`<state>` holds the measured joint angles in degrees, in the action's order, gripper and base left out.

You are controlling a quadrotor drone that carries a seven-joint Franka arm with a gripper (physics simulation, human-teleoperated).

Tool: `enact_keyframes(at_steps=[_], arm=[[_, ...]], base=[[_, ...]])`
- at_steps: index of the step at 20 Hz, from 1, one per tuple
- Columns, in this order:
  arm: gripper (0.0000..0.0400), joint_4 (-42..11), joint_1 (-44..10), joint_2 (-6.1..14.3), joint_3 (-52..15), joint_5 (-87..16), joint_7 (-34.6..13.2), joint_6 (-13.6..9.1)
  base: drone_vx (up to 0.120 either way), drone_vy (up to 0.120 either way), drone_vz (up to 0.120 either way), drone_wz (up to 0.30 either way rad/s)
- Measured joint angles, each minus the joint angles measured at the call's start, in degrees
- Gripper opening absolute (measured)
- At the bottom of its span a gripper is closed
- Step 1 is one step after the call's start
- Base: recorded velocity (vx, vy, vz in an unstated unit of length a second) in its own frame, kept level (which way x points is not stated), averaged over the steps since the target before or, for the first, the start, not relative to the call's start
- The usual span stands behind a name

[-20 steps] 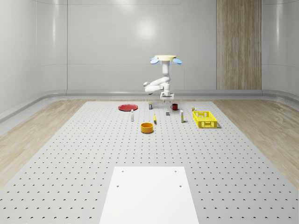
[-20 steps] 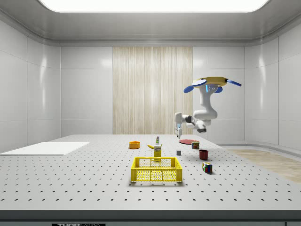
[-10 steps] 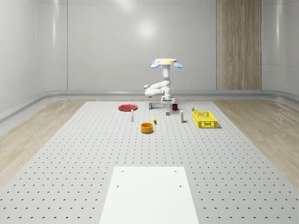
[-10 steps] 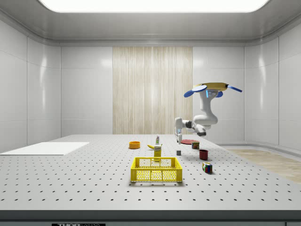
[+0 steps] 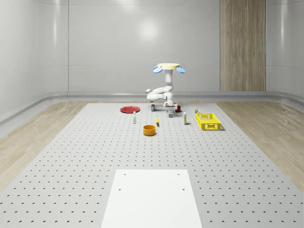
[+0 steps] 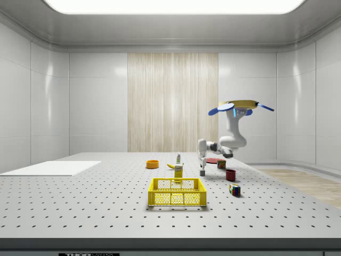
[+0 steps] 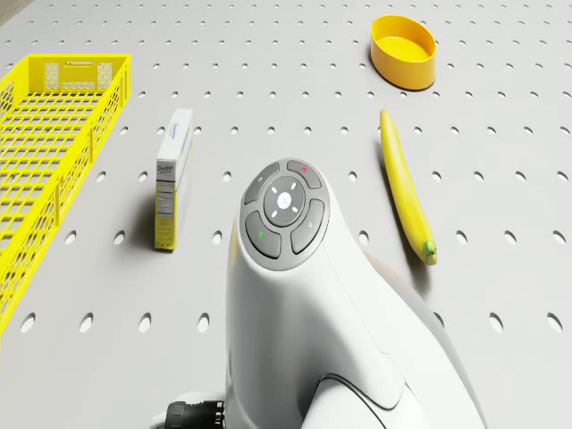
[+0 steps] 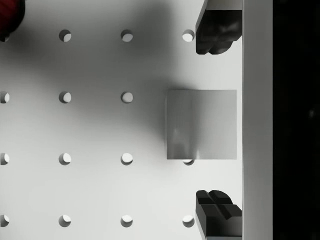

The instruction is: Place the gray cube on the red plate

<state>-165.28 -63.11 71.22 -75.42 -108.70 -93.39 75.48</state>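
The drone [image 5: 168,67] has dropped lower since before, & the gripper [image 6: 202,168] came down over the gray cube [image 8: 201,124]. Cube sits on the table [image 5: 95,156], near its far edge, between the spread-apart fingers [image 8: 215,31], not touching. Red plate [image 5: 128,109] sits well apart.

Wrist view: gray cube [image 8: 201,124] between the two dark fingers [image 8: 216,31], both cut off by the picture's edge; a red object [image 8: 9,15] is cropped at the corner, identity indeterminable. Drone view: yellow basket [image 7: 54,152] is cut by the edge beside the arm [image 7: 313,313].
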Motion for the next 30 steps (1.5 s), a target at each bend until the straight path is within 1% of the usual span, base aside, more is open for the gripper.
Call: enact_keyframes(at_steps=[3, 8, 13, 16, 19, 22, 25, 28, 30], arm=[[0.04, 0.2, -0.01, 1.01, 1.02, -0.75, 0.03, 1.29], [0.04, 0.89, 0.07, 2.82, 4.36, -3.56, 0.34, 4.1], [0.04, 1.52, -0.12, 4.08, 6.58, -5.42, 0.44, 6.12], [0.0327, 1.76, -0.28, 4.61, 7.25, -5.94, 0.4, 6.9], [0.0286, 1.91, -0.44, 5.04, 7.56, -6.13, 0.32, 7.45], [0.0267, 1.99, -0.59, 5.41, 7.67, -6.15, 0.22, 7.88], [0.0258, 1.98, -0.73, 5.71, 7.46, -5.87, 0.09, 8.11], [0.0254, 1.62, -0.86, 5.84, 5.94, -4.36, -0.21, 7.69], [0.0252, 1.28, -0.97, 5.87, 4.45, -2.91, -0.47, 7.22]], base=[[0.0, 0.0, 0.0, 0.0], [0.0, 0.0, 0.0, 0.0], [0.0, 0.0, 0.0, 0.0], [0.0, 0.0, 0.0, 0.0], [0.0, 0.0, 0.0, 0.0], [0.0, 0.0, 0.0, 0.0], [0.0, 0.0, 0.0, 0.0], [0.0, 0.0, 0.0, 0.0], [0.0, 0.0, 0.08, 0.0]])
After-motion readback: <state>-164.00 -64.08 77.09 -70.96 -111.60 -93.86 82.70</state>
